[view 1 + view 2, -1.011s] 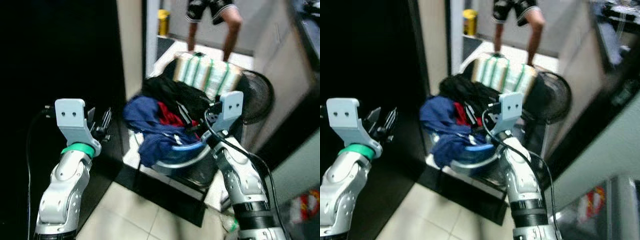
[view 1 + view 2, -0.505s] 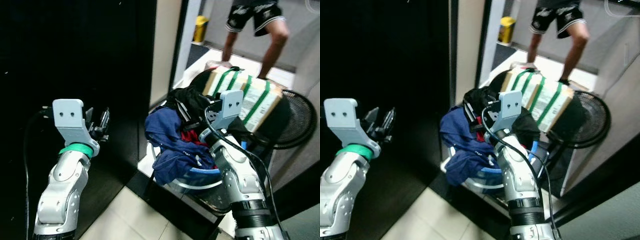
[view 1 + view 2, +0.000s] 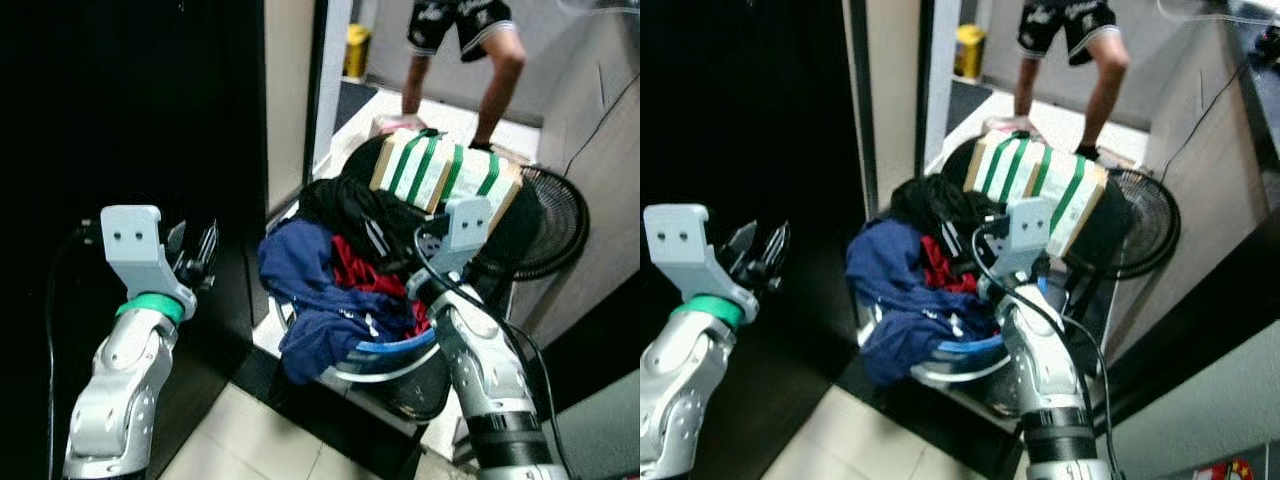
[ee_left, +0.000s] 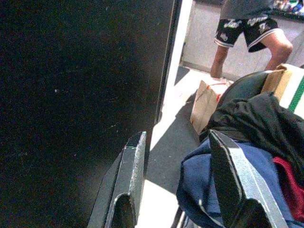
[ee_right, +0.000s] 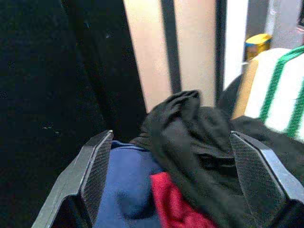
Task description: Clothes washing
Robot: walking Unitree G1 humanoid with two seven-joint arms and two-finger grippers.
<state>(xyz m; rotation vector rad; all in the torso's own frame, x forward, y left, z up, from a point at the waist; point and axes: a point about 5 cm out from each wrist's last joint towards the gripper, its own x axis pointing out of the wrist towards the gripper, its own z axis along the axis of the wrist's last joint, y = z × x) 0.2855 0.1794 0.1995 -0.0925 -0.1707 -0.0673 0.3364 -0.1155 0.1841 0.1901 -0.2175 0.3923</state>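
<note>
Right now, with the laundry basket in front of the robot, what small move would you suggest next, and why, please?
Probably lower the right gripper onto the black garment and close. Its fingers stand open just above the pile, with the black cloth between them, while the left gripper hangs open beside the basket, off the clothes.

Person (image 3: 455, 40) cut off above the shorts by the top edge. Basket (image 3: 385, 360) mostly buried under clothes (image 3: 330, 280); right side hidden behind the right arm. Fan (image 3: 545, 225) partly covered by the striped box (image 3: 440, 170). Room to the left lost in black. Yellow thing (image 3: 355, 50) beyond the doorway too small to identify.
</note>
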